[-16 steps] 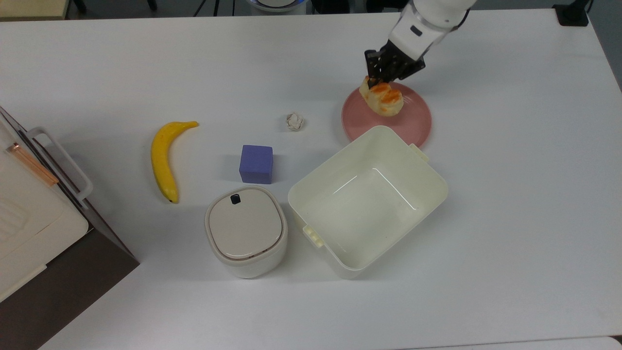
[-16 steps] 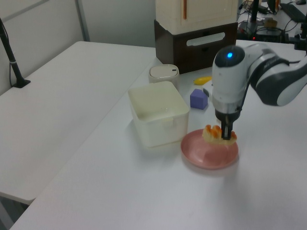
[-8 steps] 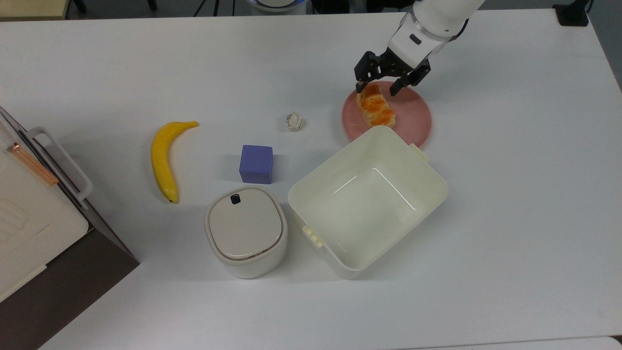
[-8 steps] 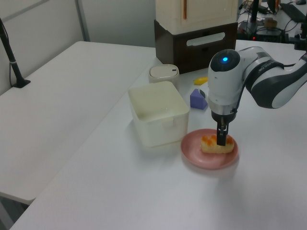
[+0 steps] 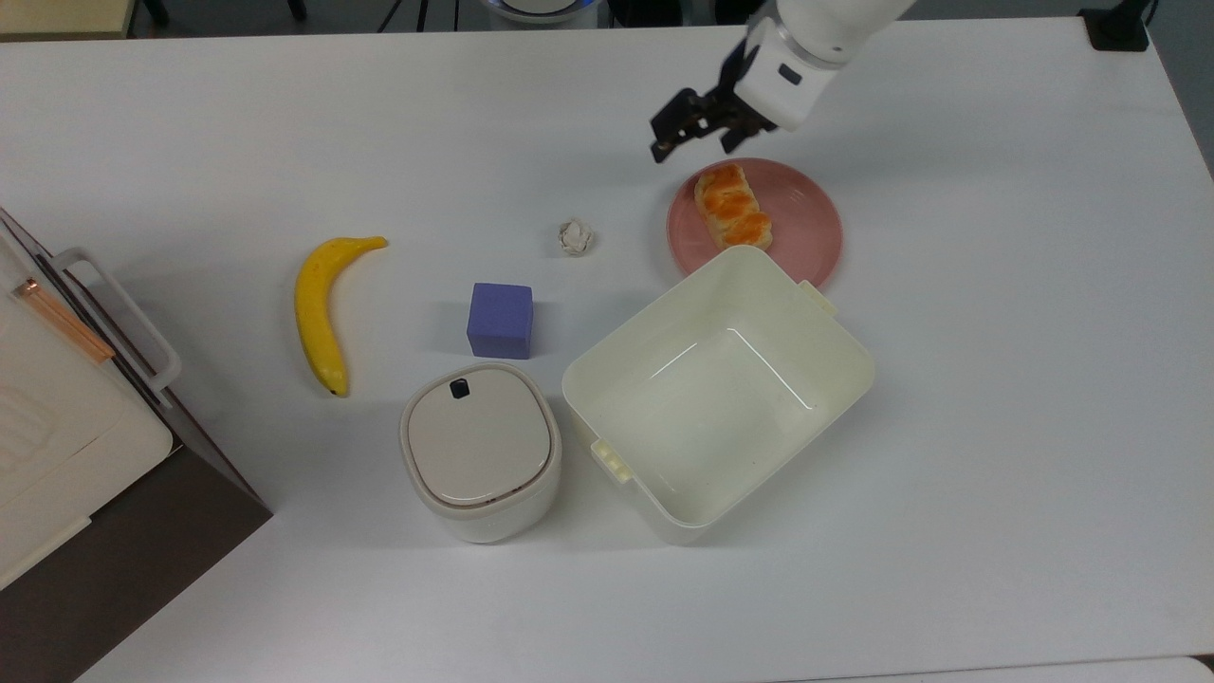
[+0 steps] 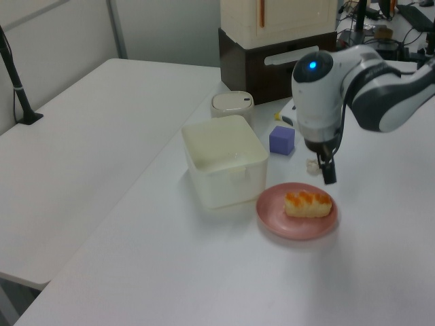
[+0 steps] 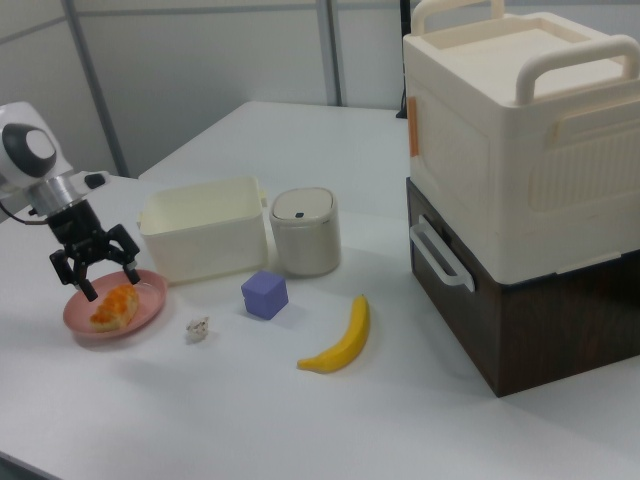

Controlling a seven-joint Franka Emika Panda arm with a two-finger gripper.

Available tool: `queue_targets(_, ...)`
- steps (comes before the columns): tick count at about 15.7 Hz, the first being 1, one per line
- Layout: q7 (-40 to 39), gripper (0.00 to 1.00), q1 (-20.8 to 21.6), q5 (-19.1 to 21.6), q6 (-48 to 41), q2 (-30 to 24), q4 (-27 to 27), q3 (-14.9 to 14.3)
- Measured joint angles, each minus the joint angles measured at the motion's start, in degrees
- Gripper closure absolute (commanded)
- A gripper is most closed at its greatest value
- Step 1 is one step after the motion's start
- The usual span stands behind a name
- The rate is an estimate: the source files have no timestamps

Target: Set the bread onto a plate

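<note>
Bread flat on the pink plate, braided top up, long axis slanting from the top view's upper left to lower right. End effector raised clear above, fingers spread wide, holding nothing, tilted down from the white arm.

A white tabletop carries everything. Directly on it lie a pink plate, just beside a cream tub that hides part of the plate's rim in the top view. A lidded white canister stands beside the tub, with a purple cube, a yellow banana and a small paper ball nearby. A brown cabinet sits at the top view's left edge.
</note>
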Motion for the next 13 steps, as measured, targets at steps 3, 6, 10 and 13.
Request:
queue_targets(3,-8.50,0.00,-3.37,0.19,-2.55,-2.39,0.02,-0.22)
queue_targets(6,-16.84,0.00,-6.33,0.22,-4.55,-4.11,0.21,-2.09)
queue_targets(10,-25.94,0.00,-10.56,3.83,-6.58,-5.00,4.61,-7.37)
queue_targets(13,-28.72,0.00,-16.20,9.27,-7.99,-5.15,11.18,-10.10)
